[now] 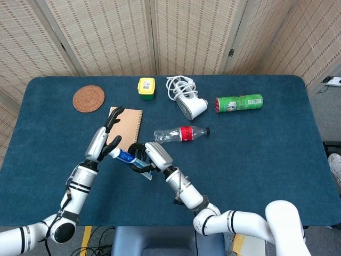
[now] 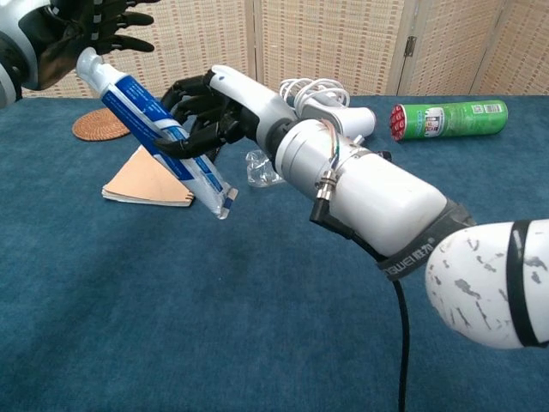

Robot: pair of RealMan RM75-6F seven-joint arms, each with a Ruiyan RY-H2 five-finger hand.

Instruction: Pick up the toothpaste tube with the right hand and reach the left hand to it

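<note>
The toothpaste tube (image 2: 154, 129) is blue and white, tilted, cap end up and to the left, held above the table. My right hand (image 2: 202, 112) grips its middle; the head view shows that hand (image 1: 146, 156) just left of table centre with the tube (image 1: 127, 157) poking out leftward. My left hand (image 2: 81, 30) is at the tube's cap end with fingers spread, its palm touching or nearly touching the cap. In the head view the left hand (image 1: 106, 137) lies over the notebook's left edge.
A tan spiral notebook (image 1: 129, 122) lies under the hands. A crushed plastic bottle (image 1: 181, 133) is just behind the right hand. Further back are a woven coaster (image 1: 88, 98), a yellow box (image 1: 146, 87), a white hair dryer with cable (image 1: 186, 98) and a green can (image 1: 239, 103).
</note>
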